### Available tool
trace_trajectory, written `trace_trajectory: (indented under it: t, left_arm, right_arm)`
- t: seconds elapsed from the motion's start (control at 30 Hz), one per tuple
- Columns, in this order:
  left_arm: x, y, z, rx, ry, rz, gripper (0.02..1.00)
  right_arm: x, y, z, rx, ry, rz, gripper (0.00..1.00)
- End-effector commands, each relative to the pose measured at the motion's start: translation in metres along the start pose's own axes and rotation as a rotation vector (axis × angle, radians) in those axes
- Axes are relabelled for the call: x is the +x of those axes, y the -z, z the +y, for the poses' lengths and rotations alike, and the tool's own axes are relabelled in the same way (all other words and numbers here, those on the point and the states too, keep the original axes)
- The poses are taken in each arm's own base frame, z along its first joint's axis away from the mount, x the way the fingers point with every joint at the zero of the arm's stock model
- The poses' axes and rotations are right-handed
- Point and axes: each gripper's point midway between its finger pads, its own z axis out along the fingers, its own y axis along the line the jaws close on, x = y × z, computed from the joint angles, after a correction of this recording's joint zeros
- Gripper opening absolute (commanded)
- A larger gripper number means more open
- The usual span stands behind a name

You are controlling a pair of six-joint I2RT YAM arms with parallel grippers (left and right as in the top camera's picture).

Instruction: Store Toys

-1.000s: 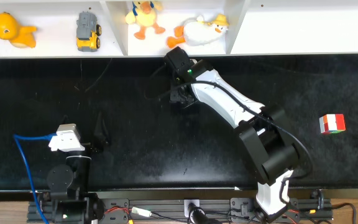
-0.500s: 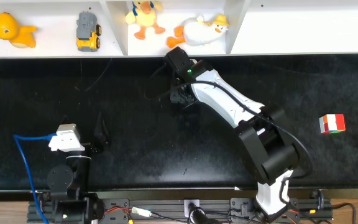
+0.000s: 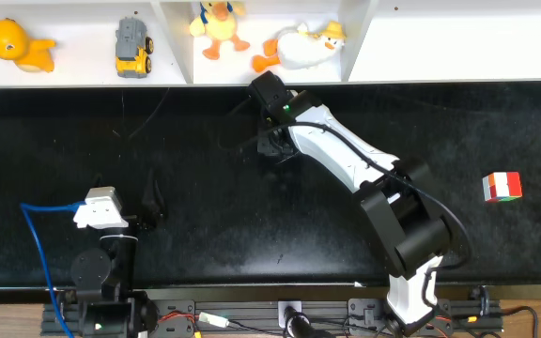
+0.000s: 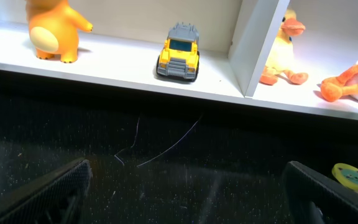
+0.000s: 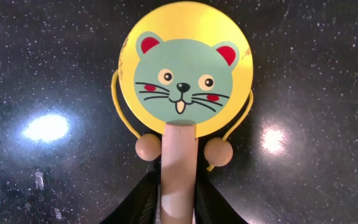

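The right tool [image 5: 179,200] is closing on the wooden handle of the yellow rattle drum [image 5: 185,74], at the far side of the black bench [image 3: 205,207] just before the shelf [image 3: 440,47]. Only its fingers have shifted since a second ago. The left tool [image 4: 194,190] sits released near its base.

white arm [image 3: 336,155], black right gripper [image 3: 275,147], blue cable [image 3: 50,206]

Yellow mouse-faced rattle drum [image 5: 185,78], wooden handle [image 5: 179,158] being clamped in right gripper [image 5: 178,196], perhaps resting on black tabletop [image 5: 42,68].
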Motion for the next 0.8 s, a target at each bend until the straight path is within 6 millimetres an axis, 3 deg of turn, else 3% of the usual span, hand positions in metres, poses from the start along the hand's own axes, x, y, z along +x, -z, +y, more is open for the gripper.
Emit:
trace_trajectory:
  t: [0.03, 0.2, 0.4, 0.67, 0.8]
  left_arm:
    - [-0.001, 0.000, 0.001, 0.001, 0.008, -0.008, 0.998]
    - [-0.001, 0.000, 0.001, 0.001, 0.008, -0.008, 0.998]
    - [-0.001, 0.000, 0.001, 0.002, 0.008, -0.007, 0.998]
    - [-0.001, 0.000, 0.001, 0.001, 0.008, -0.008, 0.998]
    - [-0.001, 0.000, 0.001, 0.001, 0.008, -0.008, 0.996]
  right_arm:
    - [0.008, -0.008, 0.000, -0.010, 0.001, 0.037, 0.207]
    - [0.020, -0.005, 0.001, -0.024, -0.002, 0.098, 0.045]
    - [0.039, 0.014, 0.002, -0.031, 0.039, 0.218, 0.045]
    - [0.043, 0.093, 0.005, -0.035, 0.084, 0.233, 0.047]
    - [0.056, 0.141, -0.007, -0.032, 0.071, 0.200, 0.047]
